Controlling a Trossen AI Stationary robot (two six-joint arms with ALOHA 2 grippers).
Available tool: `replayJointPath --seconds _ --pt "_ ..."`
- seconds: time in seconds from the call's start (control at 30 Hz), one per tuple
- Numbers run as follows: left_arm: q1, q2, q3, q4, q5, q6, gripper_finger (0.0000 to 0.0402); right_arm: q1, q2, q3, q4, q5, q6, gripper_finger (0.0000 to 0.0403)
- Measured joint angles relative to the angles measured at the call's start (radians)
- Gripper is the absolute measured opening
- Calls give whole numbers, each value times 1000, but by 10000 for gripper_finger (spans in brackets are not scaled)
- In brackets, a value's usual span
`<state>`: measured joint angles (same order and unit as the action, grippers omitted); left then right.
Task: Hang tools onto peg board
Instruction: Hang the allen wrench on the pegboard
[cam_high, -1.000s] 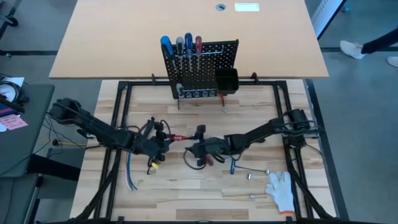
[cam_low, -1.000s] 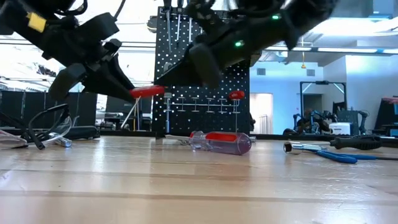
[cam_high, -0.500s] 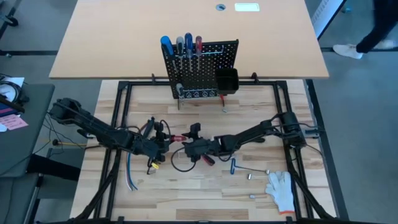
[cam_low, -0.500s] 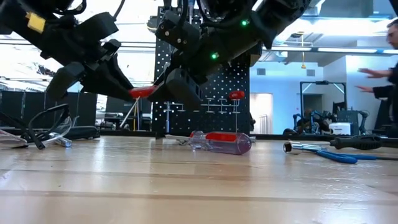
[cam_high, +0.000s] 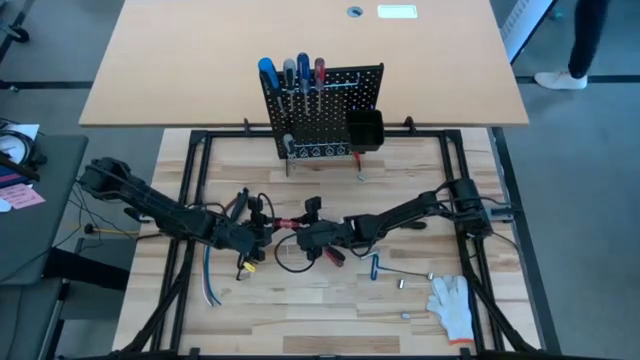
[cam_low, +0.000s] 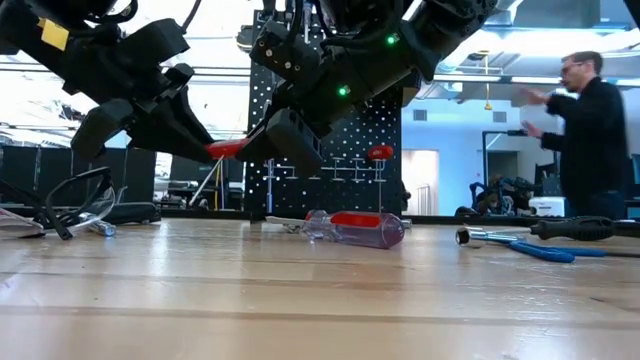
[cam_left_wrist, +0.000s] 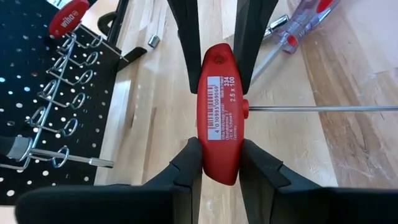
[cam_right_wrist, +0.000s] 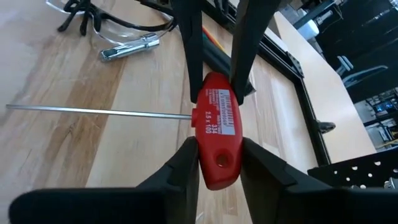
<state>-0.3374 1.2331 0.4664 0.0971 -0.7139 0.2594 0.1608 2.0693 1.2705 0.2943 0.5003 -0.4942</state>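
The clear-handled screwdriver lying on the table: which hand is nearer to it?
Right. The right hand hovers just beside the screwdriver, pinching the red T-handle key. The left hand grips that key's other end, farther away.

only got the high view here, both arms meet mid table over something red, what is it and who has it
observer: it's a red T-handle key. The left end effector is clamped on one end of the handle, and the right end effector is on the other end.
operator: is it off the table
observer: yes, the low view shows the handle held in the air, clear of the tabletop.
operator: where does the shaft point
observer: the thin metal shaft sticks out sideways from the middle of the handle. It passes between the two grips and touches neither set of fingers.
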Motion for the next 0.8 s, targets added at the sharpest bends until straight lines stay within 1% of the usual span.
replayJointPath --seconds 0.1,0.13,0.2,0.33,0.4,0.5,0.57,0.6,0.67,0.7,0.8 --pt "0 0 0 -2 0 -37 68 0 0 0 0 2 0 96" --pt "1 0 0 -3 -1 -52 76 1 0 0 0 14 0 94" --pt "4 0 1 0 -5 -78 109 11 0 0 0 83 -3 86" --pt "16 -1 2 -36 -12 -126 186 39 -15 0 -59 281 -25 83" --pt "29 -1 2 -51 -13 -157 211 53 -16 0 -76 421 -63 83" --pt "44 -1 2 -60 -13 -197 227 78 -16 0 -80 663 -171 83" --pt "47 -1 2 -54 -12 -207 229 84 -17 -6 -73 782 -225 83" --pt "47 -1 1 -45 -11 -212 229 85 -17 -16 -73 811 -241 83" --pt "47 -1 -4 6 15 -215 227 83 -30 -46 -78 816 -249 83" --pt "48 -1 -17 59 40 -210 225 85 -34 -61 -73 812 -247 83" --pt "61 0 -83 276 125 -195 219 95 -46 -93 15 782 -248 83"
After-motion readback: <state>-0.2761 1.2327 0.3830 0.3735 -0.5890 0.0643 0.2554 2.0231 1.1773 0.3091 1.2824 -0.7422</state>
